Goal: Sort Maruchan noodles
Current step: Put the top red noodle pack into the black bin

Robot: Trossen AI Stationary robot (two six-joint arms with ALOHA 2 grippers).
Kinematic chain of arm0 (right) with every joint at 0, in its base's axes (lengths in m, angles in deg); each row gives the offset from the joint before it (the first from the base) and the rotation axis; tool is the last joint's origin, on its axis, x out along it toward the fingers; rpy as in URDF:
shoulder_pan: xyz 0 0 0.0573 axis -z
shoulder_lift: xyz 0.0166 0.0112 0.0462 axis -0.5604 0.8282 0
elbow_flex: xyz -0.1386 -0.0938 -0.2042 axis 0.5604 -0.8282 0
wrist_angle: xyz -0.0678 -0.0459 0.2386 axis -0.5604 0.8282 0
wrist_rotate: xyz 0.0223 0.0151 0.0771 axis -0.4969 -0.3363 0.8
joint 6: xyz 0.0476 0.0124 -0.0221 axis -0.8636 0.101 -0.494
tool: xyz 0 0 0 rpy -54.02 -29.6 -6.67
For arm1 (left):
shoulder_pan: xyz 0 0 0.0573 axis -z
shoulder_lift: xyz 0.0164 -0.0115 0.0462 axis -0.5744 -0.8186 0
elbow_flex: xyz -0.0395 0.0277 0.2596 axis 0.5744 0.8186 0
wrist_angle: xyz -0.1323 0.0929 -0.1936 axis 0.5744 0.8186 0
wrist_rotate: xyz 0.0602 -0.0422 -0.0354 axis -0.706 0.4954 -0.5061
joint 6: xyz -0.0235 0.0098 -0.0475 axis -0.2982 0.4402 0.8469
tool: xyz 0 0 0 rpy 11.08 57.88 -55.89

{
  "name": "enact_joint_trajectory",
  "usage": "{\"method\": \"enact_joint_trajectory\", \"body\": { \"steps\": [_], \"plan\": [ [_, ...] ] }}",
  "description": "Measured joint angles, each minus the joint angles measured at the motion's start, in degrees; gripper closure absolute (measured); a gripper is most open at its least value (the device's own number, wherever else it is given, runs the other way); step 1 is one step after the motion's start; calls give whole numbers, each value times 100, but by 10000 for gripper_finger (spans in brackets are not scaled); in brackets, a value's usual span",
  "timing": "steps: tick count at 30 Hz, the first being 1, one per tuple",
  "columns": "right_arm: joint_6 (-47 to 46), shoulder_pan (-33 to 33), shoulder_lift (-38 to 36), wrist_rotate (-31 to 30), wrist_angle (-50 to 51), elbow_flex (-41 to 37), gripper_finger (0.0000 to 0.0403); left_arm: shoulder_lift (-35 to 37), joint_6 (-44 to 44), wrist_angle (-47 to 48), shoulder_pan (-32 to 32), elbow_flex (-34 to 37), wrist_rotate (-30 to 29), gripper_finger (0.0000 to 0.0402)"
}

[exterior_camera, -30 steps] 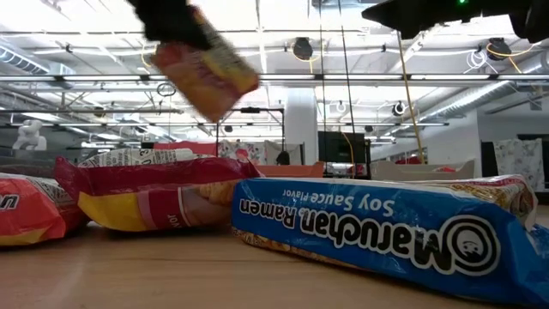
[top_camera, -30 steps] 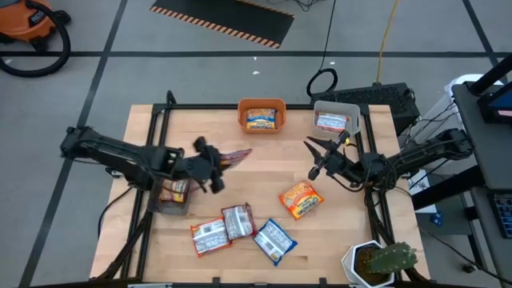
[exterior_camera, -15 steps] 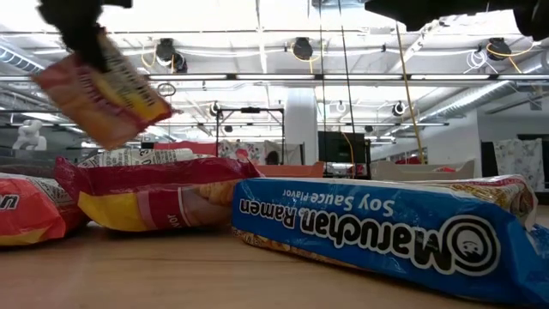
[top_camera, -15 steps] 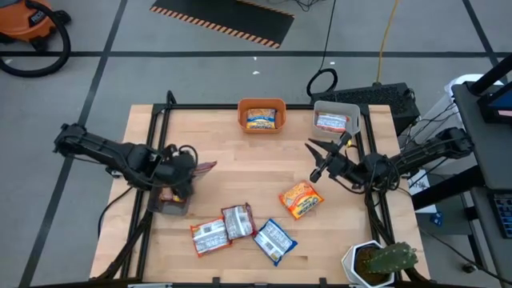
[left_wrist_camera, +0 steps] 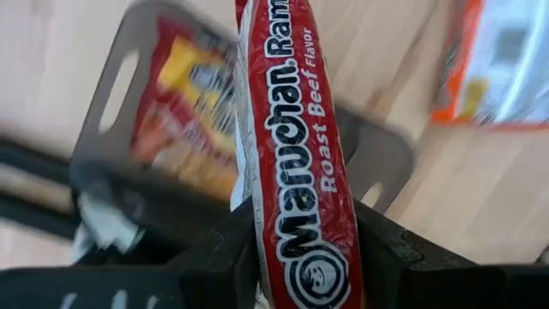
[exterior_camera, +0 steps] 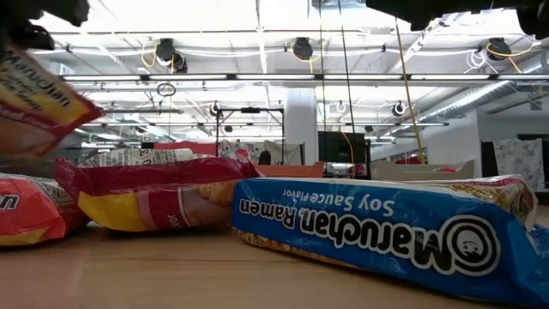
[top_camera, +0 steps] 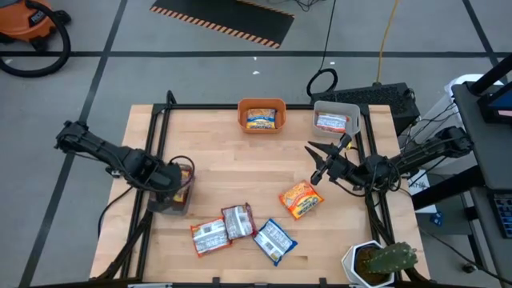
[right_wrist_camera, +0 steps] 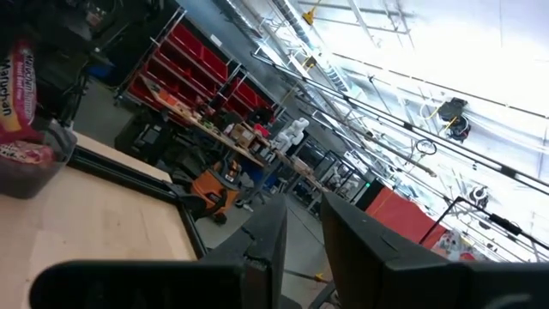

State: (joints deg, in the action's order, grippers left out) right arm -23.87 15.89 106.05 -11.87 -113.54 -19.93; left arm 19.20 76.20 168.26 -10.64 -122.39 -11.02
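Note:
My left gripper (top_camera: pixel 178 178) is at the table's left side, above the grey bin (top_camera: pixel 168 200), shut on a dark red roast beef packet (left_wrist_camera: pixel 296 154). That bin (left_wrist_camera: pixel 120 94) has another dark red packet (left_wrist_camera: pixel 184 103) lying in it. In the low view the held packet (exterior_camera: pixel 34 103) shows high at the left. My right gripper (top_camera: pixel 316 162) hovers open near the table's right side, above and beside an orange packet (top_camera: pixel 301 199) lying flat. Two silver-red packets (top_camera: pixel 210 236), (top_camera: pixel 238 221) and a blue-white one (top_camera: pixel 274 240) lie near the front edge. My left gripper pinches the roast beef packet between its two fingers (left_wrist_camera: pixel 219 257), at the logo end (left_wrist_camera: pixel 304 249). The fingers bear on its two flat faces, so the packet stands edge-on between them. It is lifted clear and reaches out past the fingertips over the grey bin.
An orange bin (top_camera: pixel 262 104) with a yellow-blue packet and a light grey bin (top_camera: pixel 336 108) with a silver-red packet stand at the far edge. A potted cactus (top_camera: pixel 384 262) sits at the near right corner. Bare wood (top_camera: pixel 240 168) lies in the table's middle.
My left gripper has carried the dark red packet from the table's middle toward the left edge, ending over the grey bin, and has turned on the way. The packet stayed lifted in its hold. My right arm kept still.

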Motion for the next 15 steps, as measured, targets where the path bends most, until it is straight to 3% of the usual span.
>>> {"method": "enact_joint_trajectory", "body": {
  "steps": [7,15],
  "plan": [
    [0,0,0,2,0,-2,330,0,218,598,151,0,405,259],
    [0,2,2,2,0,-4,330,-47,-732,568,182,0,1475,256]
  ]
}}
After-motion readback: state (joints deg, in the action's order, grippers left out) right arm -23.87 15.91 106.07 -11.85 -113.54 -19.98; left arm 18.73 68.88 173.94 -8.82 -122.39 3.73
